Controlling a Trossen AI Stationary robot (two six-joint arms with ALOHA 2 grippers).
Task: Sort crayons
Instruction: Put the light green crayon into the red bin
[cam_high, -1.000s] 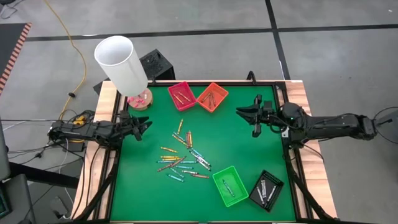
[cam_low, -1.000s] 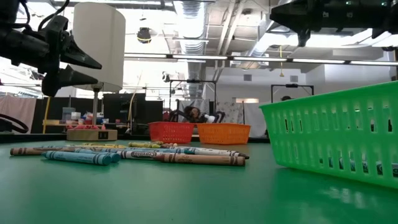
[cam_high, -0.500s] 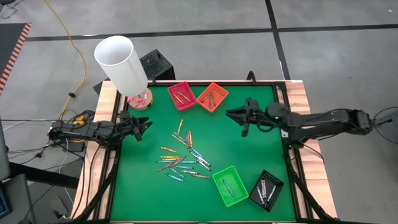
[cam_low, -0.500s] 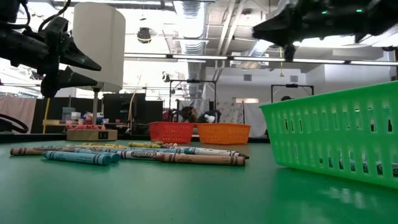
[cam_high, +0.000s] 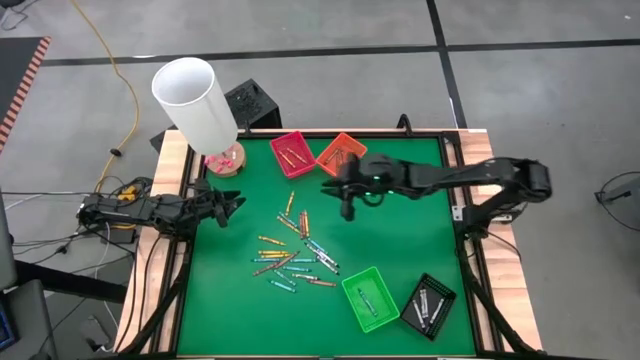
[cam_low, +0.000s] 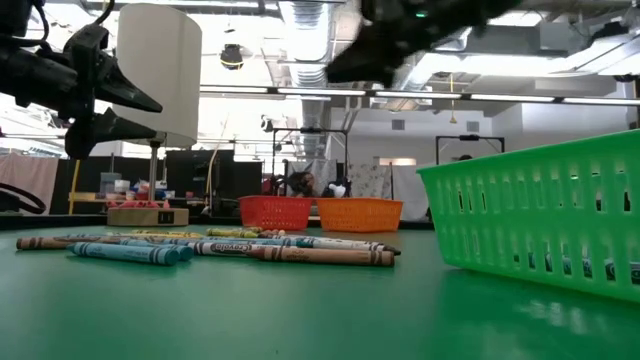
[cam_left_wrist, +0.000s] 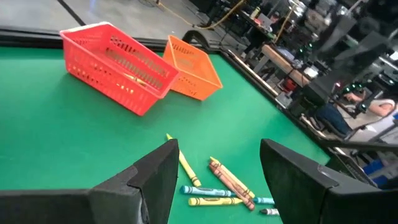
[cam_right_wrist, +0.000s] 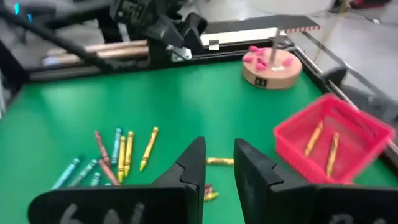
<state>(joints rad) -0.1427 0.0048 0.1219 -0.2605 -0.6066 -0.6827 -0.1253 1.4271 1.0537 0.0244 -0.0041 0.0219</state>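
Green felt covers the bench (cam_high: 400, 240), with an open workshop beyond it. Nearest the low camera stands a green slotted plastic tray (cam_high: 369, 298) beside a black tray (cam_high: 428, 305). Mid-bench lie the loose paper-wrapped crayons (cam_high: 292, 255), scattered in yellow, orange, brown and teal. Above them hangs the right pincer (cam_high: 345, 190), fingers slightly parted and holding nothing. At the left edge waits the left pincer (cam_high: 228, 204), spread open and empty. Farthest back sit a red tray (cam_high: 292, 154) and an orange tray (cam_high: 341, 155), each holding crayons.
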